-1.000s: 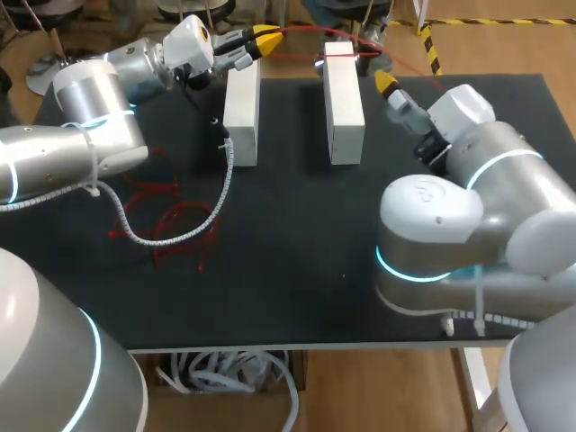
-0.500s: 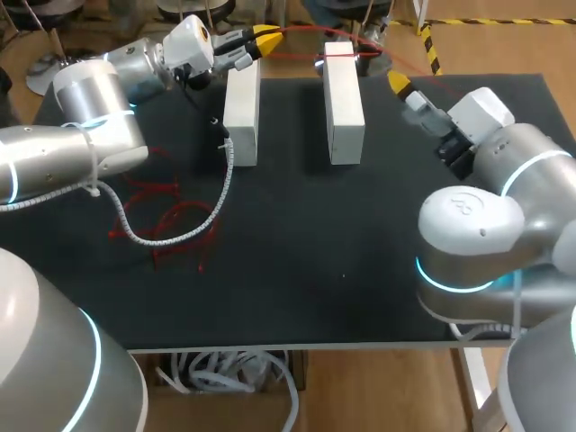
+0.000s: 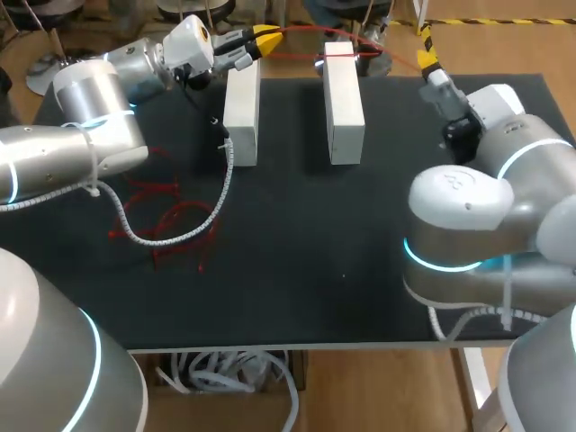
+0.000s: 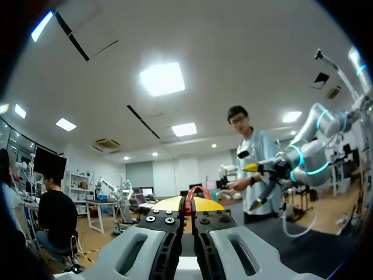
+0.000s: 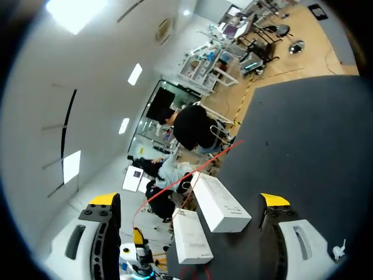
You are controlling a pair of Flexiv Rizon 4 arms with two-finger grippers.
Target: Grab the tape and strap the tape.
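Left gripper [image 4: 187,205]: I'm holding it at the far end of the left block [image 3: 241,108], yellow tips pinched together on the end of the red tape [image 3: 339,55] (the wrist view shows red right between them).
Right gripper [image 3: 426,61]: fingers standing wide apart with nothing between them. It's hovering near the far right of the worktop [image 3: 297,252], well apart from the right block [image 3: 343,103].
Tape: running from the left gripper across the gap to the far end of the right block, a red band showing over that block's top. A strand seems to be trailing on towards the right gripper.
Blocks: two white ones lying side by side, apart.
Loose strands [image 3: 157,216]: red tangle lying under my left arm, probably spare.
Step in hand: I'm judging the right gripper is lining up to take the free strand beyond the right block.
Doing it well: I'm aiming to approach with fingers straddling the strand and close squarely on it, with the left clamped so the line isn't slackening.
Risk: pulling sideways could be dragging the right block.
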